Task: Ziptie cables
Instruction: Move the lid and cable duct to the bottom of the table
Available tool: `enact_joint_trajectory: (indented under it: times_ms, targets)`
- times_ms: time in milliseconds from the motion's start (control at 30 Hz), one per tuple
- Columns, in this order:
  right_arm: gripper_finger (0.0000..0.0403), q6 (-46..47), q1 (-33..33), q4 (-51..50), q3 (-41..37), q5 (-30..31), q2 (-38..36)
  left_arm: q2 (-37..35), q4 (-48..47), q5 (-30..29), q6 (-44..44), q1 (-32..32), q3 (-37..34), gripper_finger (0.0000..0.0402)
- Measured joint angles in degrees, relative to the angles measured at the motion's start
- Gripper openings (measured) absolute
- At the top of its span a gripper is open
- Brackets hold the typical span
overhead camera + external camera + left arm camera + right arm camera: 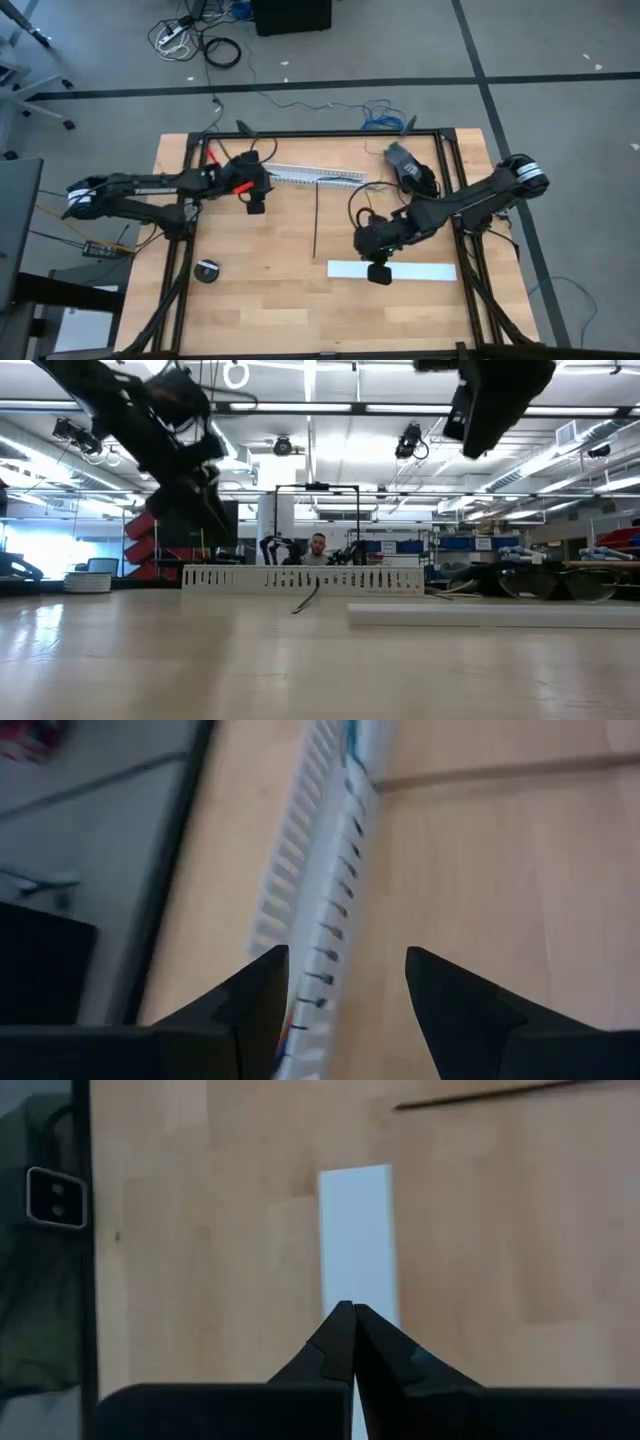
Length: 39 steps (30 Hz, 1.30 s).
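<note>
- Nothing tied yet, judging by the layout: ziptie (315, 218) lying loose and straight on the bench (260, 290), one end touching the white slotted channel (318, 176), the rest running toward the near side, no loop formed.
- Cables (351, 760) barely visible: only a hint of blue and dark strands inside the channel in the left wrist view; impossible to say how many, or whether bunched.
- Left pincer (255, 203) hovering above the channel's left end, fingers parted at a middling width, nothing between them; channel directly ahead between the fingers (250, 1000).
- Right pincer (379, 273) clamped fully shut, empty, hanging over the flat white strip (392, 270) near the bench's front right, well apart from the ziptie.
- Still to do, by this reading: lift the ziptie, pass it around the wires, thread the tail through the head, pull tight. Practically the whole job remaining.
- Ziptie itself: very thin, black, rigid-looking, flat on the wood; likely awkward to pick up from such a low profile.
</note>
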Motion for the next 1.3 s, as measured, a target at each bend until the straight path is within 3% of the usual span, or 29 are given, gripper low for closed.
enact_joint_trajectory:
  times_ms: [133,333,533,633,767,833,1067,1300]
  targets:
    - [0.0000,1.30,1.43,-3.44,0.06,6.61,-4.56,7.14,5.84,0.49,1.43,4.04,0.01,0.0198]
    - [0.0000,0.90,3.28,-5.07,0.08,10.86,-10.05,15.82,11.33,3.08,1.86,6.94,0.02,0.0198]
    - [0.0000,0.02,2.90,-9.96,0.08,15.98,-13.97,18.72,8.79,6.79,0.83,7.27,0.13,0.0187]
    - [0.0000,-1.75,1.66,-10.31,0.08,17.45,-15.96,18.65,6.07,8.34,-1.76,6.70,0.09,0.0141]
    - [0.0000,-4.29,-0.12,-10.15,0.10,17.92,-17.63,18.34,3.83,9.37,-5.68,4.96,0.11,0.0033]
    - [0.0000,-5.07,-0.87,-10.13,0.10,17.92,-18.25,18.04,2.93,11.23,-8.25,3.83,0.11,0.0012]
    - [0.0000,-6.77,-3.07,-10.41,0.10,16.64,-18.55,15.43,-1.12,14.62,-16.61,-5.67,0.02,0.0002]
    - [0.0000,-6.88,-3.84,-10.41,0.13,14.98,-18.38,13.09,-6.63,12.22,-27.52,-18.84,0.04,0.0001]
